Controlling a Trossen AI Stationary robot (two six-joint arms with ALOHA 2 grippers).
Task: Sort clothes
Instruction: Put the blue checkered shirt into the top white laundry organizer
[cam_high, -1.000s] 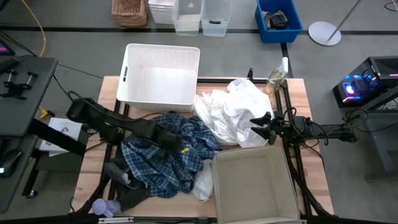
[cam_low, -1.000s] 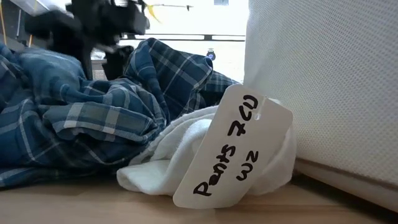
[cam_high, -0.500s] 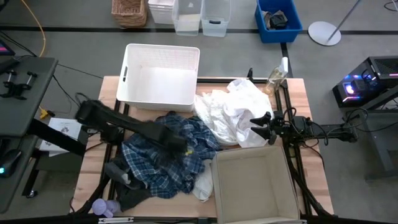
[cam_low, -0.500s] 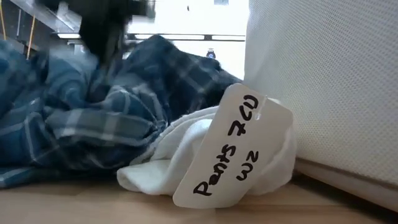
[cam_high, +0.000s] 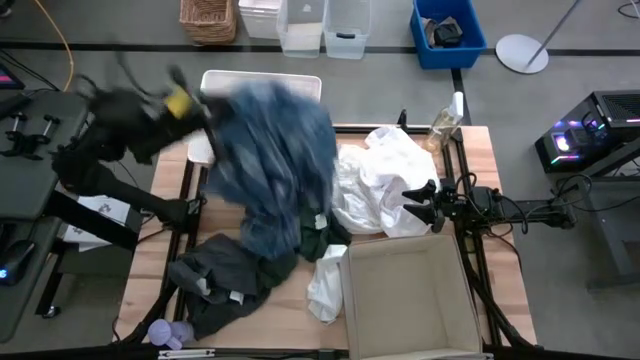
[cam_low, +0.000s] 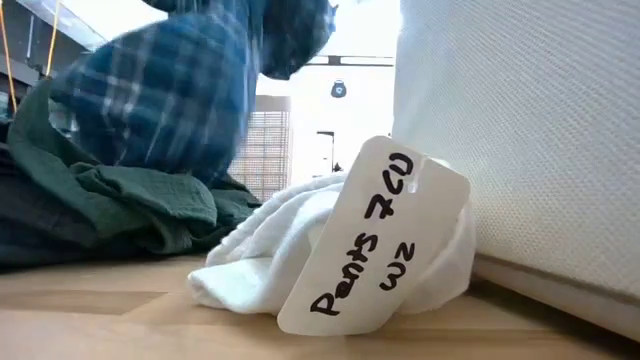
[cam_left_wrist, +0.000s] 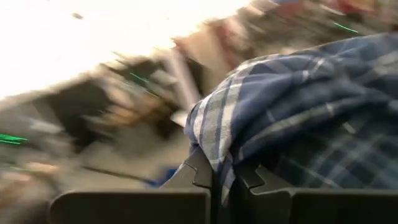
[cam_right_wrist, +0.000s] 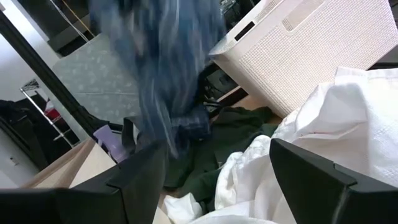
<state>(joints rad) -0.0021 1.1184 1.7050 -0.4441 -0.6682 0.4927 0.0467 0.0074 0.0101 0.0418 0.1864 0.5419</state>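
Observation:
The blue-and-white plaid shirt (cam_high: 275, 150) hangs blurred in the air over the table's far left, in front of the white basket (cam_high: 300, 85). My left gripper (cam_high: 200, 105) is shut on it. Uncovered below lie a dark grey piece (cam_high: 225, 275) and a dark green piece (cam_low: 130, 190). White pieces (cam_high: 385, 185) are heaped at the far right. Another white one (cam_low: 340, 250), with a paper tag, lies against the beige box (cam_high: 410, 295). My right gripper (cam_high: 420, 205) stands open beside the white heap, holding nothing. My left gripper pinches a bunched fold of the plaid shirt (cam_left_wrist: 219, 163) between its two fingers (cam_left_wrist: 198, 173); how many layers, I cannot tell. The shirt hangs slack below the gripper. Its lower end (cam_high: 268, 240) trails over the dark pieces; whether it touches them I cannot tell.
The white slotted basket stands at the table's far left. The beige box fills the near right corner. A bottle (cam_high: 445, 122) stands at the far right edge. Bins and a wicker basket (cam_high: 208, 20) sit on the floor beyond the table.
My left gripper has dropped onto the plaid shirt and shut on it. It has then swung fast up and toward the far left edge. The shirt has come up off the pile and now hangs stretched out, baring the dark grey and dark green pieces beneath.

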